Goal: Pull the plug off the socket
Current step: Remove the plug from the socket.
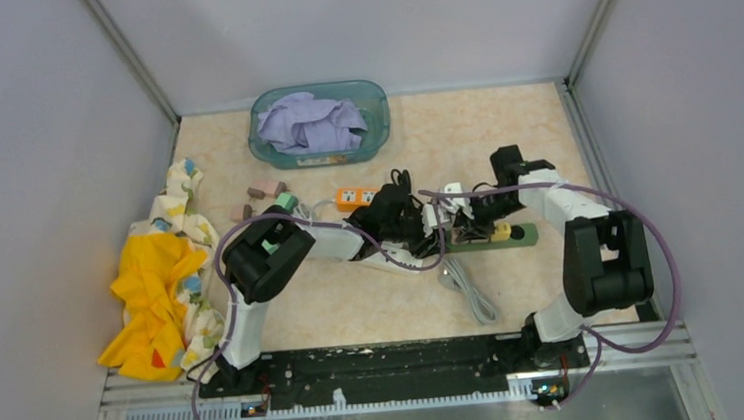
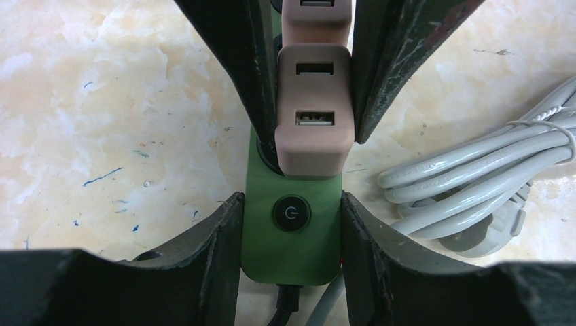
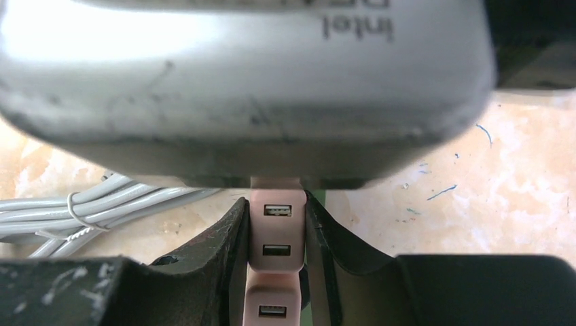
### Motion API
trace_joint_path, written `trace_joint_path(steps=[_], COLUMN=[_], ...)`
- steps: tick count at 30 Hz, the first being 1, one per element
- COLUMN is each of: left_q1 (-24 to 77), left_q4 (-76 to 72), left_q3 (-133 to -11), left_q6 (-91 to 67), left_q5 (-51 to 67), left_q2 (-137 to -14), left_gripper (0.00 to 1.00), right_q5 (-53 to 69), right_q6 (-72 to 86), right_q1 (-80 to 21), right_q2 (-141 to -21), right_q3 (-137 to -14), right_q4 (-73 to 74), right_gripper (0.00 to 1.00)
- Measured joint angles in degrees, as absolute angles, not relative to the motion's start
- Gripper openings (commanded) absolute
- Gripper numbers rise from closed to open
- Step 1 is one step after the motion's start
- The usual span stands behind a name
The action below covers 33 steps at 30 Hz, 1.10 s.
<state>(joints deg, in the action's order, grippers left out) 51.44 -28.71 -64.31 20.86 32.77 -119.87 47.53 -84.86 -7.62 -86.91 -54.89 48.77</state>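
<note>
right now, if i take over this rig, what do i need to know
left gripper: shut on the green power strip, either side of its power button.
right gripper: shut on the pink plug nearest that button.
Done: both grips are set.
Left to do: the plug looks still seated, so pull it straight off while the strip is held. A grey bundled cable lies beside the strip.
</note>
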Motion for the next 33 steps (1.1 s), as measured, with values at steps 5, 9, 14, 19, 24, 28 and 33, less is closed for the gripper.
trace_joint_path(steps=[5,9,14,19,24,28,33], left_q1=[51.4,51.4,51.4,51.2,51.1,51.1,51.0], left_q4=[-28.8,-28.7,-27.4,-27.5,-28.6,-28.5,-27.2], left_q3=[-64.4,-64.5,-64.7,-64.7,-64.7,-64.7,-64.7], left_q6=[20.3,19.8,19.5,19.1,19.0,19.1,19.0], left_q5=[33.4,34.1,34.9,35.2,35.0,34.9,35.3], left_q2=[-119.9,-119.9,-119.9,-119.9,-119.9,-119.9,-119.9], left_gripper=[0.00,0.00,0.00,0.00,0.00,0.00,0.00], right_q5=[48.3,49.4,48.5,48.8,51.1,51.5,49.1], right_q6=[-86.6,-92.3,-90.1,-84.2,-88.1,-94.0,-89.5], right_q1=[-5.6,-5.3,-7.5,-6.9,-3.8,-4.2,-7.8], right_q2=[-86.9,-86.9,-86.8,-86.6,-86.5,-86.5,-85.8], right_q3=[-54.9,-54.8,-54.9,-54.7,-54.2,-54.0,-54.0], right_q4=[50.5,53.5,52.4,50.1,51.5,53.9,51.2], right_gripper=[0.00,0.00,0.00,0.00,0.00,0.00,0.00])
